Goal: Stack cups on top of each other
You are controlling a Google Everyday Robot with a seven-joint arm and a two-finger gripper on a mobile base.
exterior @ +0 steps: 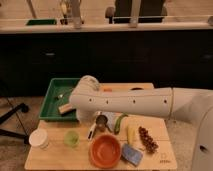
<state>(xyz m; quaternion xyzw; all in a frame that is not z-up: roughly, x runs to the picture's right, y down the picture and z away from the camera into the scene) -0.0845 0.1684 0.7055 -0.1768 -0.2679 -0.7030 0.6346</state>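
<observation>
Cups stood apart on the wooden tabletop (60, 159); the pale green plastic cup (71, 138) sat upright toward the near left, and whether it held anything could not be told; the dark metal cup (102, 120) sat further right and a little farther back, near the middle of the tabletop, its mouth turned up and its inside dark; the tool (95, 128) hung under the bend of the white arm (135, 102), left of the metal cup and well above the tabletop; whether the tool was apart or together could not be told; the arm reached in from the right and crossed over the far half of the tabletop.

To the left of the green cup stood a white tub (39, 138), round, its lid on; near the front edge, right of the green cup, sat an orange bowl (105, 149), larger than either cup, showing only its own orange inside; a blue sponge (131, 154) lay just beside the bowl on its right; at the far left a green tray (50, 96) held a tan block (65, 107) and a small silver fork (61, 95); a green vegetable (120, 123), a yellow piece (131, 134) and a dark red cluster (147, 139) lay to the right of the metal cup.
</observation>
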